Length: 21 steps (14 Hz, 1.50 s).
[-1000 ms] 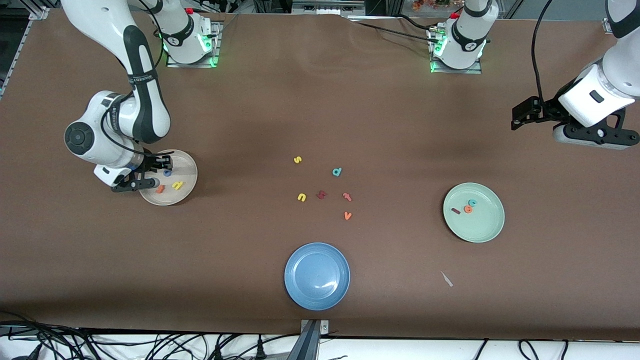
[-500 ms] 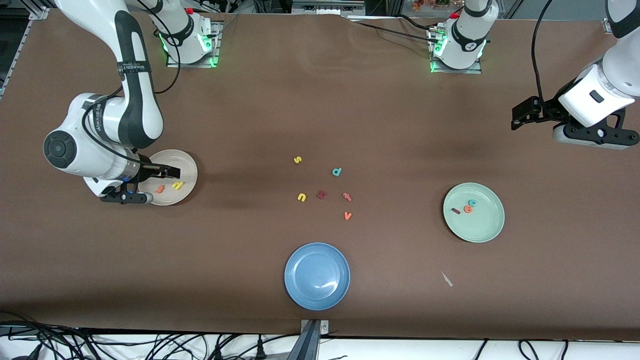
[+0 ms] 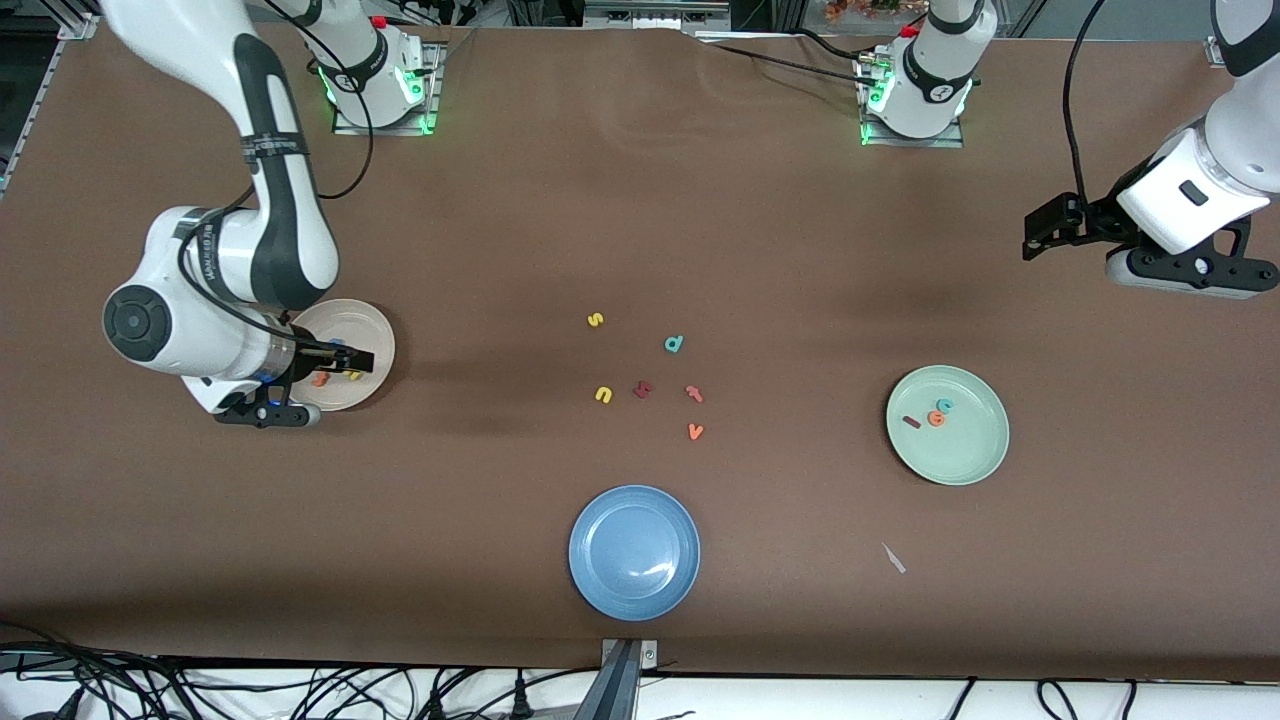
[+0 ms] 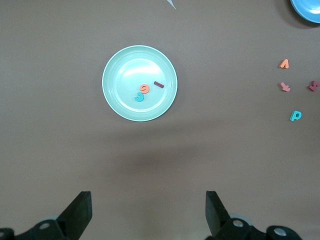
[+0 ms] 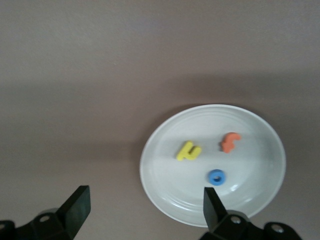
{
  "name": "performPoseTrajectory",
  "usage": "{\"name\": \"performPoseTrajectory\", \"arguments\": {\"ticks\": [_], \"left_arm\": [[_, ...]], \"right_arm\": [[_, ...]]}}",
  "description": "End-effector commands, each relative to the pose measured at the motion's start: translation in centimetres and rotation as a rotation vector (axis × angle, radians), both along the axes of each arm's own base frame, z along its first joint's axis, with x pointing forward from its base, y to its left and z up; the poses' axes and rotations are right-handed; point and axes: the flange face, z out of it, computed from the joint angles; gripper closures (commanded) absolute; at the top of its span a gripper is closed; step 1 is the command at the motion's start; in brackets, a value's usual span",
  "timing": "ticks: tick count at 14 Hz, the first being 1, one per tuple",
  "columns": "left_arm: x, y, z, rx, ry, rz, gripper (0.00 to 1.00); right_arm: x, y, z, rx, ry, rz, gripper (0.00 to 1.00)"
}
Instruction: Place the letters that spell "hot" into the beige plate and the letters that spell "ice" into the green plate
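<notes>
Beige plate (image 3: 370, 325): lay toward the right arm's end of the table; the right wrist view showed the yellow "h" (image 5: 188, 150), the blue "o" (image 5: 216, 177) and the orange "t" (image 5: 230, 141) lying apart from one another inside it.

Green plate (image 3: 960, 455): lay toward the left arm's end of the table and held the dark red "i" (image 3: 911, 422), the teal "c" (image 3: 944, 405) and the orange "e" (image 3: 936, 419), the "e" and "c" touching or nearly so.

Right gripper (image 3: 322, 362): hung over the beige plate with its jaws spread wide and nothing between them.

Left gripper (image 4: 147, 215): waited over bare table at the left arm's end, farther from the front camera than the green plate, jaws apart and empty.

Spare letters: a yellow "s" (image 3: 595, 320), a yellow "u" (image 3: 603, 395), a teal "d" (image 3: 674, 344) and three red or orange shapes lay at mid-table; none belonged to either word.

Blue plate (image 3: 634, 552): empty, nearest the front camera.

Step in hand: judged the last release, since both words appeared complete in their plates.

Next move: would call only for lifting the right gripper away without disturbing the three letters beneath it.
</notes>
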Motion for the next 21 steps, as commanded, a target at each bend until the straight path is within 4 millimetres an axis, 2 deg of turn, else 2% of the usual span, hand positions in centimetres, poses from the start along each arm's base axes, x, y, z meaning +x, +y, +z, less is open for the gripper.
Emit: {"name": "performPoseTrajectory", "arguments": {"ticks": [1,4,7,10,11,13,15,18,20,21], "left_arm": [[-0.4,0.0,0.5,-0.008,0.002,0.004,0.0],[-0.4,0.0,0.5,-0.008,0.002,0.004,0.0],[-0.4,0.0,0.5,-0.008,0.004,0.004,0.0],[-0.4,0.0,0.5,-0.008,0.002,0.004,0.0],[-0.4,0.0,0.5,-0.008,0.002,0.004,0.0],[-0.4,0.0,0.5,-0.008,0.004,0.005,0.0],[-0.4,0.0,0.5,-0.008,0.004,0.004,0.0],[-0.4,0.0,0.5,-0.008,0.004,0.004,0.0],[-0.4,0.0,0.5,-0.008,0.004,0.004,0.0],[-0.4,0.0,0.5,-0.008,0.004,0.004,0.0]], "right_arm": [[-0.6,-2.4,4.1,-0.015,-0.003,0.057,0.0],[-3.1,-4.6,10.6,-0.06,-0.008,0.063,0.0],[-7.3,-6.2,18.4,-0.121,0.007,0.034,0.0],[-9.6,-5.6,24.0,-0.12,-0.055,0.046,0.0],[-9.9,-5.0,25.2,-0.119,-0.084,0.056,0.0],[-9.9,-4.6,25.9,-0.111,-0.103,0.06,0.0],[-9.8,-5.4,26.4,-0.092,-0.122,0.036,0.0],[-9.7,-5.0,26.5,-0.026,-0.135,0.007,0.0],[-9.6,-5.1,26.0,-0.028,-0.126,0.009,0.0],[-9.1,-4.9,25.0,-0.034,-0.102,0.017,0.0]]}}
